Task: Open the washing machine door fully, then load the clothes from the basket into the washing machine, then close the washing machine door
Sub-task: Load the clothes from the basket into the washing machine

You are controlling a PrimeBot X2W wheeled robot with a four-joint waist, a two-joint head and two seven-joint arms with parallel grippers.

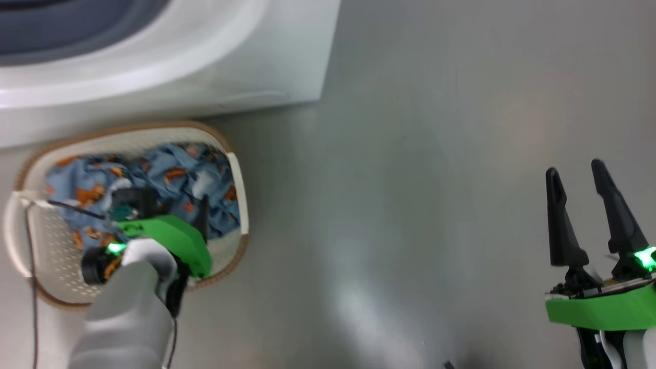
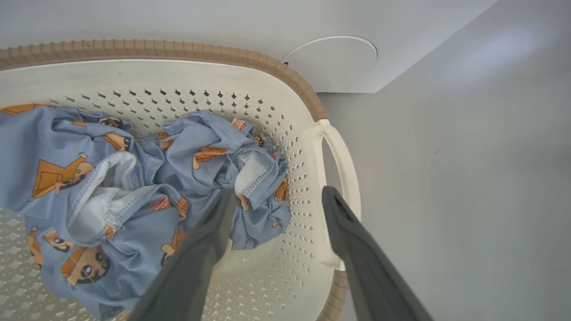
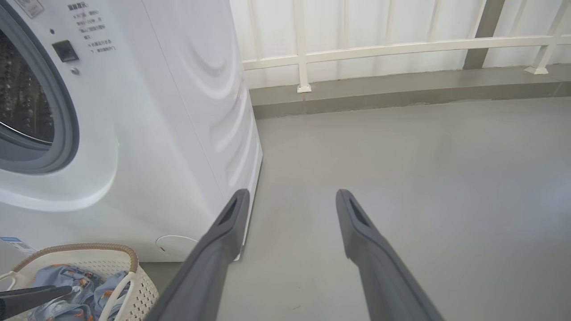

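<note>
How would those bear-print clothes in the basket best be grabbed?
I'd pinch the raised, crumpled ridge of the clothes near the basket's handle end, coming straight down from above: it stands proud of the flatter fabric, and the basket walls block sideways approach.

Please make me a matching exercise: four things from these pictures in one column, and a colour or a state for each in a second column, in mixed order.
Column one
1 clothes
2 basket
3 left gripper
4 right gripper

Column two
a open, above bare floor
b light blue with orange print
c open, reaching into the basket
d cream with a brown rim

Pairs: 1-b, 2-d, 3-c, 4-a
</note>
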